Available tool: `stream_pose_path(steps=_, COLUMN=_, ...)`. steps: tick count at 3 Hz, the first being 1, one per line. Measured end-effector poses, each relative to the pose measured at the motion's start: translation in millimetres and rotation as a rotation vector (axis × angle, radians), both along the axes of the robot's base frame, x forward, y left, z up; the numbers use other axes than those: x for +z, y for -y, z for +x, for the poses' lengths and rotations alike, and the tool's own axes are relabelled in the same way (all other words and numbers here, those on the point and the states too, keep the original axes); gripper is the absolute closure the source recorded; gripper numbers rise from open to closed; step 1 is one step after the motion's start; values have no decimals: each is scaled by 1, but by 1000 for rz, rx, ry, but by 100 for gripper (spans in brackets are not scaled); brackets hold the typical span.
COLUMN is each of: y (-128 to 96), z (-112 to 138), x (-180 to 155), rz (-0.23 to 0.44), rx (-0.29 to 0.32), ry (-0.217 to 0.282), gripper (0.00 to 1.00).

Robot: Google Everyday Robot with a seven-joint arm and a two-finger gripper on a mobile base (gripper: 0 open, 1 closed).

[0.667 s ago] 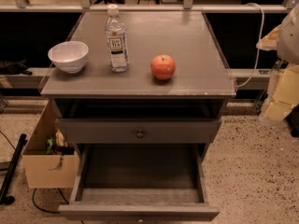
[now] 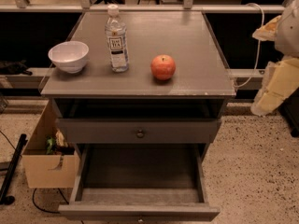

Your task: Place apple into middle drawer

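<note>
The apple (image 2: 163, 67), round and red-orange, sits on the grey cabinet top (image 2: 187, 36), right of centre near the front edge. The middle drawer (image 2: 140, 171) is pulled out wide below, showing its bare grey-brown floor with nothing in it. Above it is a drawer front with a small round knob (image 2: 140, 133), pulled out slightly. My gripper (image 2: 273, 94) hangs at the right edge of the view, beyond the cabinet's right side, well above the level of the top and well apart from the apple. It holds nothing that I can see.
A white bowl (image 2: 68, 56) stands at the top's left front. A clear water bottle (image 2: 116, 38) stands upright between bowl and apple. A cardboard box (image 2: 44, 164) with items sits on the floor left of the drawer. A white cable (image 2: 256, 50) hangs at the right.
</note>
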State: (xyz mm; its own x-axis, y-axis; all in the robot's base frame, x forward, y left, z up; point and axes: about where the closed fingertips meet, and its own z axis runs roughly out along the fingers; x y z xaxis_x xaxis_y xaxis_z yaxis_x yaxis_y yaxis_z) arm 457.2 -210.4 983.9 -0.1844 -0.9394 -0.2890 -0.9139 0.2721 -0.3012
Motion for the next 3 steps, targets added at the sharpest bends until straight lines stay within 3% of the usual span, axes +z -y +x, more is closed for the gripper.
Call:
stream_pose_path(steps=1, y=-11, z=24, x=9, rz=127, rx=53, ry=92, gripper=0)
stream_pose_path(steps=2, y=-47, z=59, x=7, rz=293, rx=127, ry=164, gripper=0)
stream_pose_path(steps=3, y=-74, z=117, x=1, rz=382, rx=126, ry=188, gripper=0)
